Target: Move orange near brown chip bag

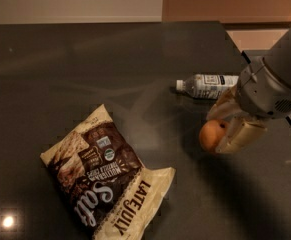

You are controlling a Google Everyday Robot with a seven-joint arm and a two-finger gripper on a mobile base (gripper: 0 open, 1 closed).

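Note:
The orange (210, 135) is a small round fruit held between the two pale fingers (237, 136) of my gripper (220, 128), a little above the dark table at the right. The gripper is shut on it, with the grey arm (275, 79) coming in from the upper right. The brown chip bag (105, 179), cream and dark brown with "Salt" and "LATE JULY" print, lies flat at the lower left, well apart from the orange.
A clear plastic water bottle (207, 85) with a white label lies on its side just behind the gripper. The dark table (85, 74) ends at its right edge near the arm. A light glare spot (7, 221) shows at the lower left.

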